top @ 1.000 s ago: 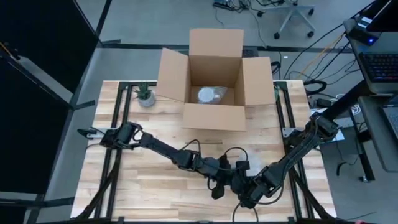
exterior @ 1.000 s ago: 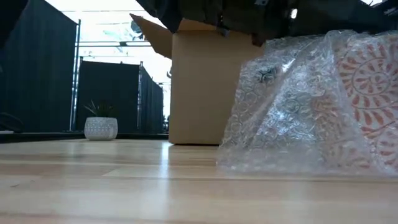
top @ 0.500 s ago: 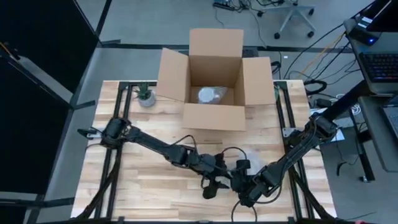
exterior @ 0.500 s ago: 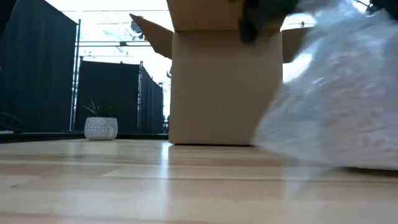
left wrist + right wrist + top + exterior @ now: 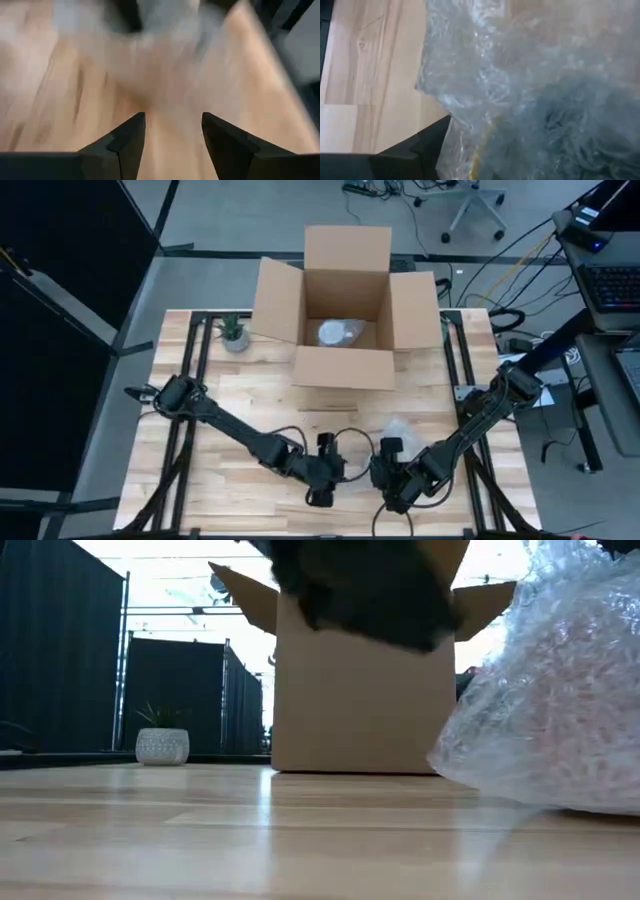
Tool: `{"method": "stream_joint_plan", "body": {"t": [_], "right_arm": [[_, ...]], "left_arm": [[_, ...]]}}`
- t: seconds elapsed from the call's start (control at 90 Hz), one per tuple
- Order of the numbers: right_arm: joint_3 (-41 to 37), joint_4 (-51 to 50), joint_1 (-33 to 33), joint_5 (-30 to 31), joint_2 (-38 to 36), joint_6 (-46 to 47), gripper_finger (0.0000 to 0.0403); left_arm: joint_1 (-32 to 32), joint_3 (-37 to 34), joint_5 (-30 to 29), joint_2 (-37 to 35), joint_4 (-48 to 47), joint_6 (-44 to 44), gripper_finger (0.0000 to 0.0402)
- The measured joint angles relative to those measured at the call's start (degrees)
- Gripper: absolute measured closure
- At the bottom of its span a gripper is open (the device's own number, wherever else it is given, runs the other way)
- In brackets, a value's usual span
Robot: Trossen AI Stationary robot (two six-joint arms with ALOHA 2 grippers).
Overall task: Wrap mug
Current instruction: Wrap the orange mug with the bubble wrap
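Wooden table (image 5: 220, 470) carries a bubble-wrapped mug (image 5: 560, 710) at its front, pressed against the right tool (image 5: 392, 476), which seems clamped on the wrap; left tool (image 5: 172, 131), fingers parted and empty, sits just beside it, bundle directly ahead.

This is a robotics lab or test workspace. A pale wooden tabletop (image 5: 250, 480) sits on a black metal frame over a grey floor, with dark curtain panels (image 5: 60, 660) along one side. Loose cables (image 5: 500, 270) trail across the floor toward a side desk carrying a keyboard (image 5: 610, 285), and a wheeled office chair base (image 5: 470, 200) stands behind an open cardboard box (image 5: 345, 310).
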Motion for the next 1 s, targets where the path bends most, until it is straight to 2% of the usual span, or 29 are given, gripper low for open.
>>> {"method": "stream_joint_plan", "body": {"t": [0.078,0.178,0.333,0.533,0.744,1.0], "right_arm": [[0.0,0.0,0.0,0.0,0.0,0.0,0.0145],[0.0,0.2,0.0,0.0,0.0,0.0,0.0145],[0.0,0.3,0.0,0.1,0.0,0.1,0.0145],[0.0,0.7,0.0,0.1,0.0,0.7,0.0145],[0.0,0.7,0.0,-0.1,-0.5,1.5,0.0145],[0.0,-0.7,0.2,-0.4,-7.1,3.5,0.0145]], "left_arm": [[1.1,-1.2,0.6,-0.1,4.5,1.0,0.0219],[3.1,-1.6,4.3,0.5,8.5,1.2,0.0219],[5.1,1.0,7.5,3.1,13.7,2.0,0.0219],[5.6,4.8,8.6,8.4,13.3,2.0,0.0219],[6.8,5.2,8.3,9.7,12.0,1.0,0.0219],[7.6,5.2,8.6,9.8,12.0,1.4,0.0219]]}}
